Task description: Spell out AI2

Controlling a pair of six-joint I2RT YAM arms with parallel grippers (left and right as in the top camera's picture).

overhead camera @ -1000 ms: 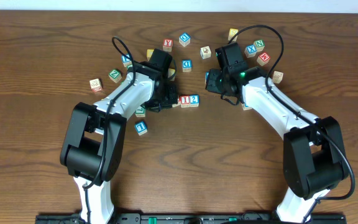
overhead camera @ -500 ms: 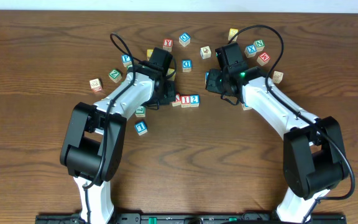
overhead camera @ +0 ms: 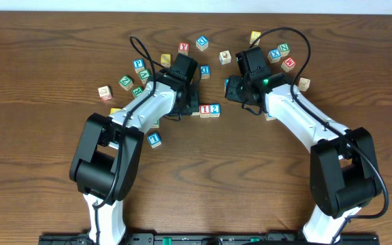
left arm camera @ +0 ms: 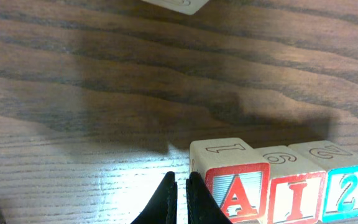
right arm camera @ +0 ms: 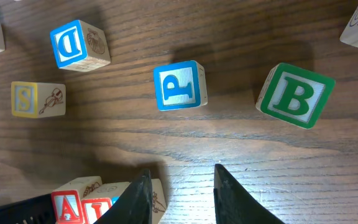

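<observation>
My left gripper has its fingers pressed together on nothing, the tips just at the 9 o'clock face of the A block. From there the row runs straight toward 3 o'clock: A, then the I block, then the 2 block, sides touching. I judge the word reads complete. Any last nudge would push along that axis. Backing off goes toward 9 o'clock, where the table is bare wood. My right gripper is spread and empty, with the row at its 9 o'clock and the loose P block and B block at 12 and 2 o'clock. My left arm is nearer.
</observation>
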